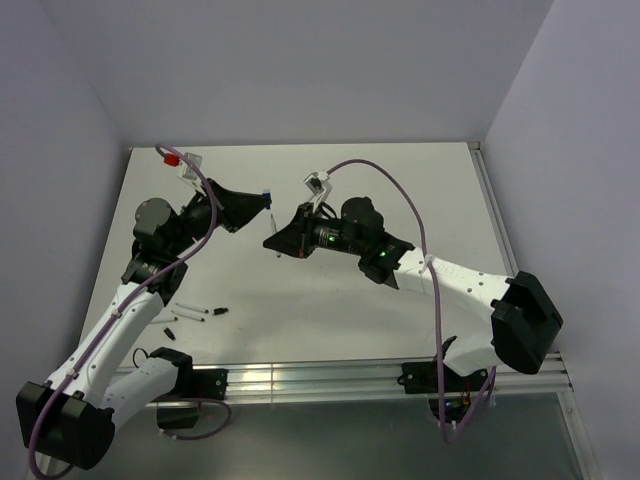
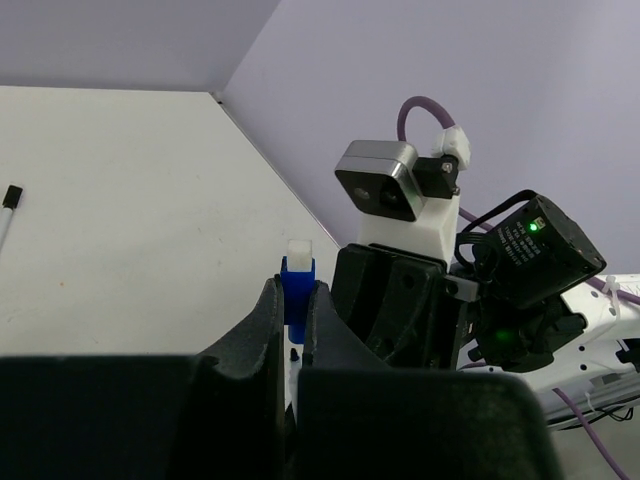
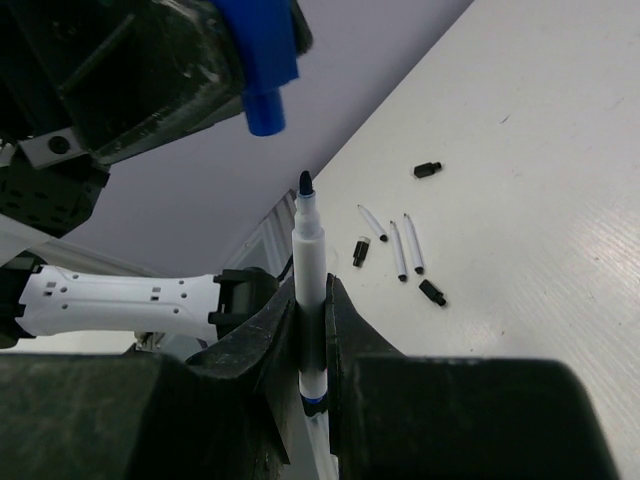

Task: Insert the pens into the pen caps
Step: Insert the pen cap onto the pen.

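Where the white tabletop (image 1: pixel 330 300) meets its pale lilac walls (image 1: pixel 300 70) on three sides, a metal rail (image 1: pixel 330 378) runs along the near edge. Both arms are lifted over the middle of the surface, facing each other.

The left gripper (image 2: pixel 293 300) has its jaws pinched almost together on a blue pen cap (image 2: pixel 297 285) — the cap stands out beyond the fingertips, clamped by its sides. The right gripper (image 3: pixel 310 310) is closed to a narrow gap around a white-barrelled pen (image 3: pixel 308 255). In the right wrist view the pen stands upright, its dark blue tip free above the fingers. Cap and tip are near each other but apart — the cap's open end points toward the tip, with air between them.

On the table near the left arm lie the loose pens (image 3: pixel 398 250), three side by side, with small black caps (image 3: pixel 432 292) scattered close by them.
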### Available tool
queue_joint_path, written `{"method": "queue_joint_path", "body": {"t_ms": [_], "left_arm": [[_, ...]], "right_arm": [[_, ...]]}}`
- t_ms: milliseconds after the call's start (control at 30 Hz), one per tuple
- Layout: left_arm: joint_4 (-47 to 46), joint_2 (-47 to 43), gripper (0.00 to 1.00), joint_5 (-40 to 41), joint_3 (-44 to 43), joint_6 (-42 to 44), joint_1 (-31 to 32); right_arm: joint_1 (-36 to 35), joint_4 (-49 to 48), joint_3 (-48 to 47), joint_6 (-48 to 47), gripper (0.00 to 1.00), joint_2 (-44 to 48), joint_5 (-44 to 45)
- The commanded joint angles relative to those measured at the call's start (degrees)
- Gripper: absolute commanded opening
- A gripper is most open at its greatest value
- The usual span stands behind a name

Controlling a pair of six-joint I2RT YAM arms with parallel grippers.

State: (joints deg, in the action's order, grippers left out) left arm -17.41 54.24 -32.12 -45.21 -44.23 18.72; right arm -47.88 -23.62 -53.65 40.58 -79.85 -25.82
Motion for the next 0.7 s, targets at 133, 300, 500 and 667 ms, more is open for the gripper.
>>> {"method": "queue_joint_path", "body": {"t_ms": [133, 300, 500, 667], "left_arm": [[-3.2, -0.1, 0.0, -1.2, 0.0, 0.2, 0.4], [-3.8, 0.3, 0.0, -1.5, 0.1, 0.0, 0.4], [-3.6, 0.8, 0.0, -1.4, 0.1, -0.1, 0.6], [-4.0, 1.0, 0.0, -1.5, 0.2, -0.2, 0.8]], "right_arm": [[-0.4, -1.9, -0.4, -0.9, 0.0, 3.2, 1.7], [-0.4, -2.1, -0.5, -0.6, 0.0, 2.9, 1.5], [-0.4, -1.9, -0.8, -0.5, 0.0, 3.0, 1.6], [-0.4, -2.1, -1.0, -0.1, 0.0, 2.6, 1.0]]}}
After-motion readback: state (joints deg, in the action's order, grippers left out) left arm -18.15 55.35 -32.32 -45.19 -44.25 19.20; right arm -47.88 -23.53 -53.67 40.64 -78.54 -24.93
